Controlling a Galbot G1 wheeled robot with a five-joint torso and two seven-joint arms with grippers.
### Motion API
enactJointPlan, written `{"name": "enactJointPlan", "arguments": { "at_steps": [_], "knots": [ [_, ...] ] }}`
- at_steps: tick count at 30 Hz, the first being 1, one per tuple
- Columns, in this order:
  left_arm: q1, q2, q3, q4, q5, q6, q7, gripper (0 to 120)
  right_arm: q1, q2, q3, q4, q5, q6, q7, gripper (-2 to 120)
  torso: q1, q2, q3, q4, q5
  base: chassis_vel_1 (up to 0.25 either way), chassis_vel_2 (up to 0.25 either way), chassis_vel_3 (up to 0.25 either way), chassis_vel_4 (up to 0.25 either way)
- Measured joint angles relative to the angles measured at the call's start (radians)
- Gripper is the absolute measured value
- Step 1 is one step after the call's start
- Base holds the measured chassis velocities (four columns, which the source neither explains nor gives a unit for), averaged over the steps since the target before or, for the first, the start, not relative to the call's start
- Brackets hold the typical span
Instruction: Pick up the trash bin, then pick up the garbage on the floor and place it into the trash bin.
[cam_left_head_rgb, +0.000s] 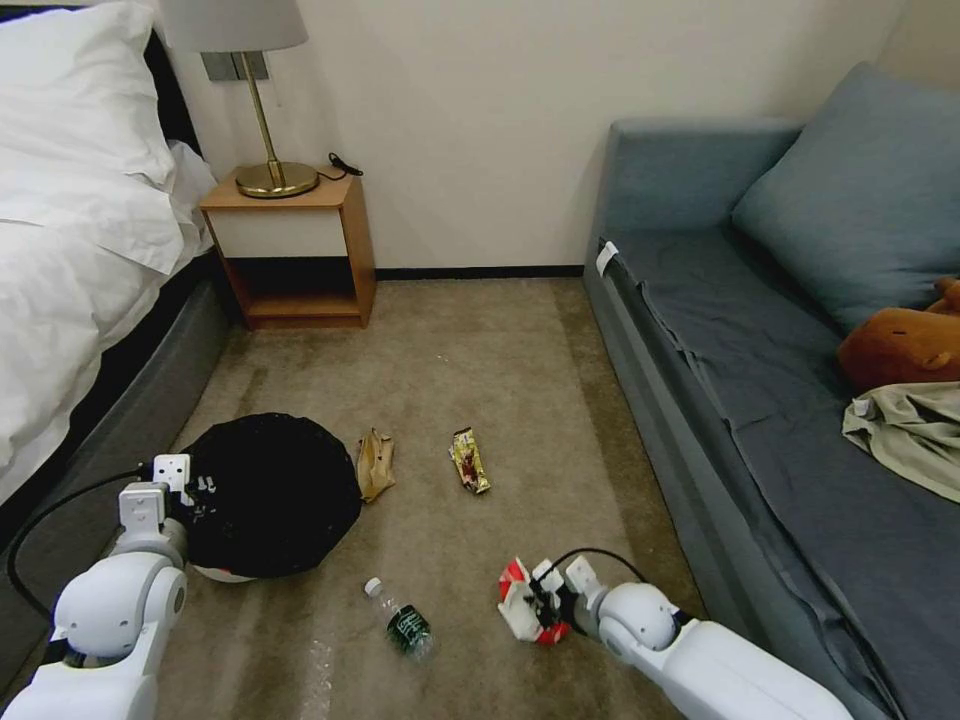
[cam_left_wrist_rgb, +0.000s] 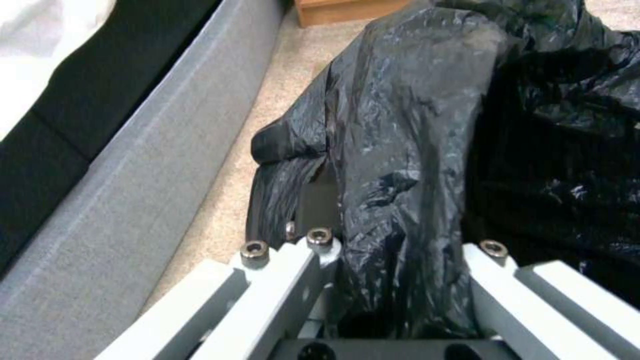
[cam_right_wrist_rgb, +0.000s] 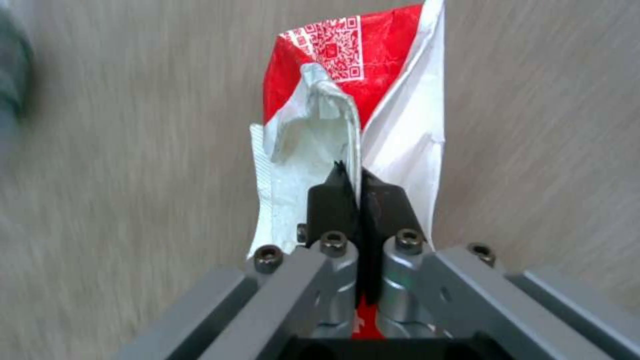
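The trash bin (cam_left_head_rgb: 270, 495), white with a black bag (cam_left_wrist_rgb: 413, 125) over its rim, is at the left beside the bed base. My left gripper (cam_left_head_rgb: 197, 490) is shut on its near rim; the bag covers one finger, and the other finger (cam_left_wrist_rgb: 319, 200) presses the plastic. My right gripper (cam_left_head_rgb: 543, 603) (cam_right_wrist_rgb: 353, 192) is shut on the red-and-white packet (cam_left_head_rgb: 517, 600) (cam_right_wrist_rgb: 400, 120), low over the carpet at the front right. More garbage lies on the floor: a brown paper bag (cam_left_head_rgb: 375, 463), a gold wrapper (cam_left_head_rgb: 470, 460) and a small bottle (cam_left_head_rgb: 403, 622).
A bed (cam_left_head_rgb: 70, 250) runs along the left, with a nightstand (cam_left_head_rgb: 295, 250) and a lamp (cam_left_head_rgb: 270, 150) at the back. A blue sofa (cam_left_head_rgb: 760, 400) lines the right, carrying a plush toy (cam_left_head_rgb: 900, 345) and beige clothing (cam_left_head_rgb: 915, 435). Open carpet lies between them.
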Motion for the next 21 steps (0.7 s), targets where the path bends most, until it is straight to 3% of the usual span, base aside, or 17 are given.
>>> {"name": "enactJointPlan", "arguments": {
  "at_steps": [4, 10, 21],
  "knots": [
    [-0.002, -0.002, 0.004, -0.001, 0.0, -0.002, 0.002, 4, 0.045, -0.014, 0.03, 0.061, 0.018, -0.007, 0.004, 0, 0.0, 0.0, 0.0, 0.0, 0.0001, 0.0, 0.0, 0.0, 0.0],
    [-0.007, -0.013, 0.012, -0.009, 0.006, -0.003, 0.002, 4, 0.225, -0.057, 0.069, 0.203, 0.137, -0.037, 0.021, 0, 0.0, 0.0, 0.0, 0.0003, 0.0, 0.0, 0.0, 0.0, 0.0],
    [0.028, -0.042, 0.017, -0.033, 0.028, -0.01, 0.003, 4, 0.333, -0.09, 0.083, 0.358, 0.266, -0.058, 0.025, 0, 0.0, 0.0, 0.0, 0.0001, 0.0001, 0.0, 0.0, 0.0, 0.0]
  ]
}}
